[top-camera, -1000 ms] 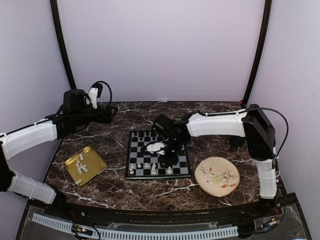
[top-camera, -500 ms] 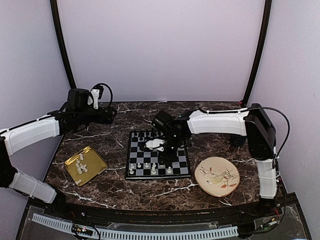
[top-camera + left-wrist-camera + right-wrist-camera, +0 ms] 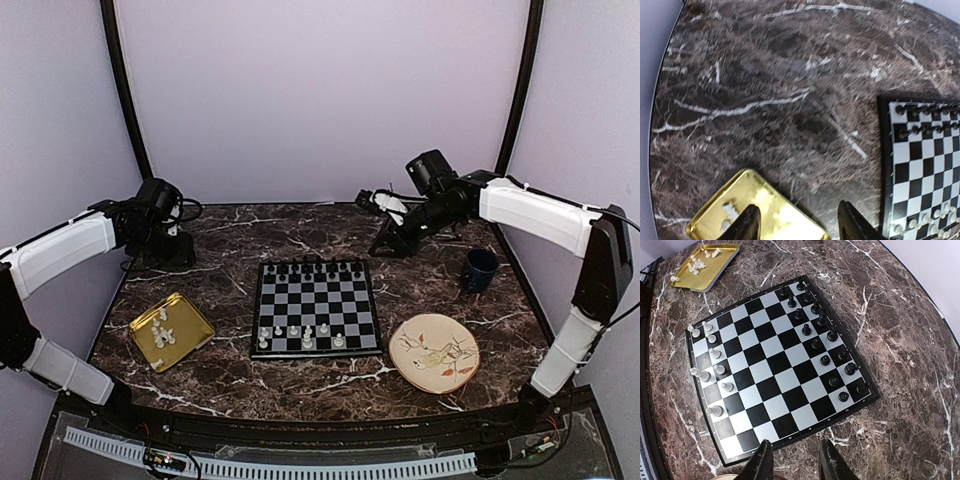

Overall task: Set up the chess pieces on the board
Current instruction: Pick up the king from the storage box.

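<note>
The left pincer is held partly open and empty above the left rear of the worktop, with the gold tray seen past its fingertips. The right pincer is likewise parted on nothing, raised beyond the far edge of the board. Some white chess pieces are stood along the board's near rows, black pieces are lined up on its far two rows, and further white chessmen are seen lying in the tray.
</note>
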You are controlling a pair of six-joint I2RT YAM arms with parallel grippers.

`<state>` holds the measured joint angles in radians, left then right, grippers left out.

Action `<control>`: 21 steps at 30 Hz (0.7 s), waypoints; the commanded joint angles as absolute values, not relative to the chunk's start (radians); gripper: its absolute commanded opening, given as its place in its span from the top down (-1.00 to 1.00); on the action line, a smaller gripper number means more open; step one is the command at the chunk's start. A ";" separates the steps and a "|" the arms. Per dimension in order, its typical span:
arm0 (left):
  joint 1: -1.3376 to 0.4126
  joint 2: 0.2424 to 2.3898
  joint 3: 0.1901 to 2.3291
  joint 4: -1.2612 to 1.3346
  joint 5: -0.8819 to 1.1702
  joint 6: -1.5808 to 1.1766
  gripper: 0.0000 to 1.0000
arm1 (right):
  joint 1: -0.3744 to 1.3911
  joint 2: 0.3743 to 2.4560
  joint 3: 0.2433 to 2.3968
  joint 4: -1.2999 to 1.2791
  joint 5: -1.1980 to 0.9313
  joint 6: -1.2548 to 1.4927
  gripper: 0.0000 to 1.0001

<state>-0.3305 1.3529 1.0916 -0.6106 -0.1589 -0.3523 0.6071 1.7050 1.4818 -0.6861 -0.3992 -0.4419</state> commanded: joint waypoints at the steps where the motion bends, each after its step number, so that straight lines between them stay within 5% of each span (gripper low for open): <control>1: -0.300 1.335 1.105 -0.907 -0.131 -0.432 0.00 | 0.554 1.669 1.354 -0.566 -0.533 -0.410 0.35; 9: -0.293 1.429 1.154 -1.210 -0.147 -0.517 0.08 | 0.541 1.647 1.302 -0.535 -0.602 -0.418 0.35; 21: -0.235 1.541 1.024 -1.144 -0.161 -0.489 0.29 | 0.541 1.626 1.276 -0.526 -0.623 -0.430 0.35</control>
<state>-0.2611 1.5154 1.0634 -1.1427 -0.1581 -0.5003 0.5426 1.6611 1.2877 -0.5533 -0.6029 -0.4290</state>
